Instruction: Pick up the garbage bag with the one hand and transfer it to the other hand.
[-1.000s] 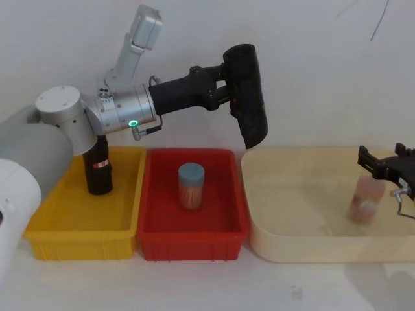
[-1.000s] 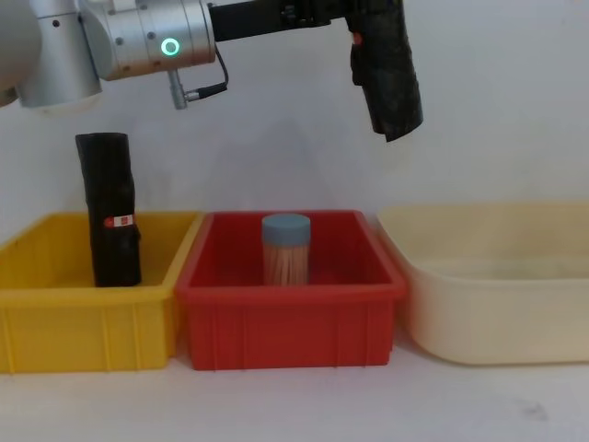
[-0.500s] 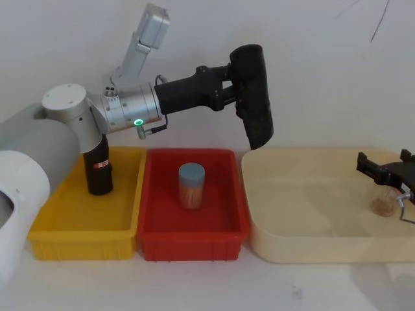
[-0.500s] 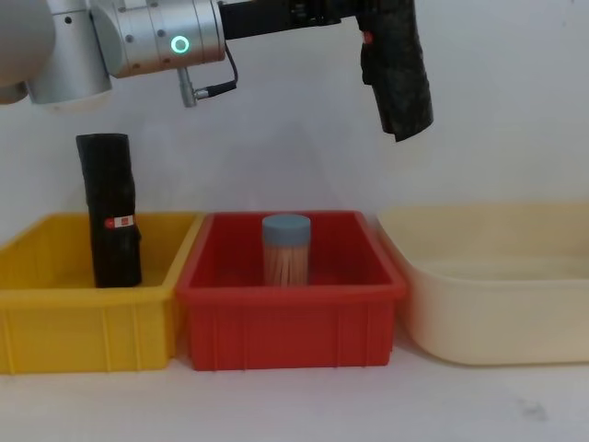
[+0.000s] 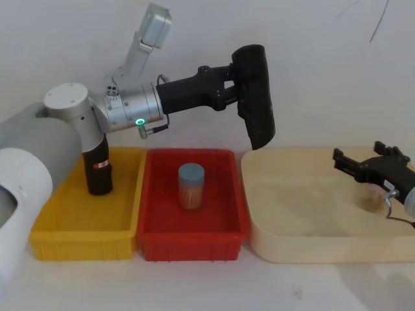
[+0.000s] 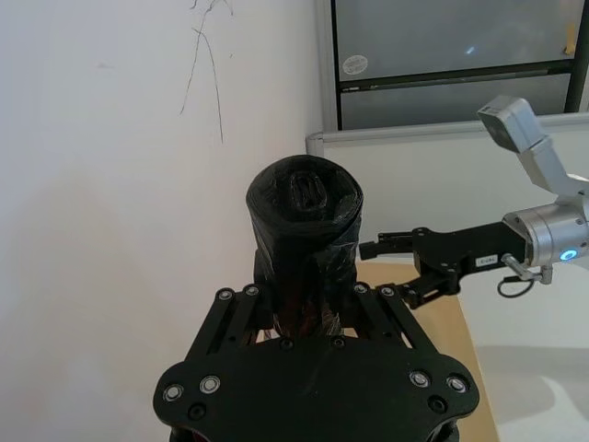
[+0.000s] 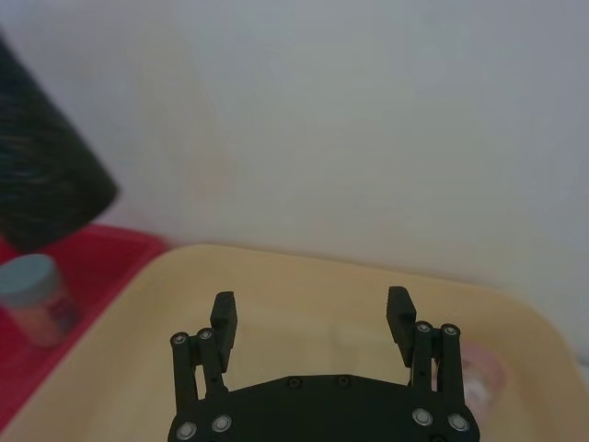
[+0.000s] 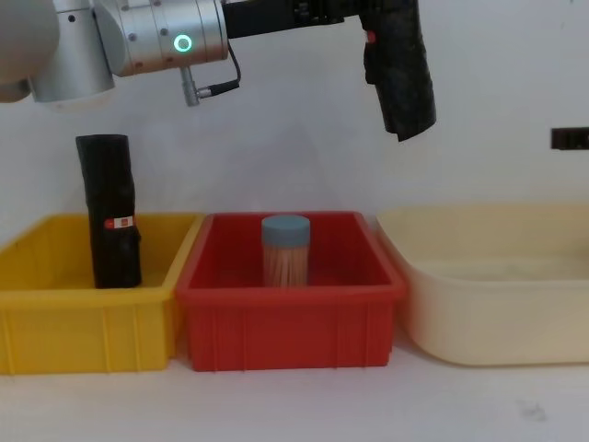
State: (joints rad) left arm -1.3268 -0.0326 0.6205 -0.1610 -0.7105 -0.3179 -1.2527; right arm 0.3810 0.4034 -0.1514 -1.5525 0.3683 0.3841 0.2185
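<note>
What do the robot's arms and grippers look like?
Both arms are silver-grey cylinders ending in black long-fingered grippers. The arm of the left gripper carries a green ring light; that of the right gripper a blue ring light and a grey cable.

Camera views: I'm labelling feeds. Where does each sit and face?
Head: high, looking down; left gripper holds the thick black plastic garbage-bag roll.
Chest: low, facing across the red plastic bin; left arm overhead.
Left wrist: behind its gripper, facing the right gripper.
Right wrist: behind its open gripper, over the cream plastic tub.
Shared: all show the roll.
</note>
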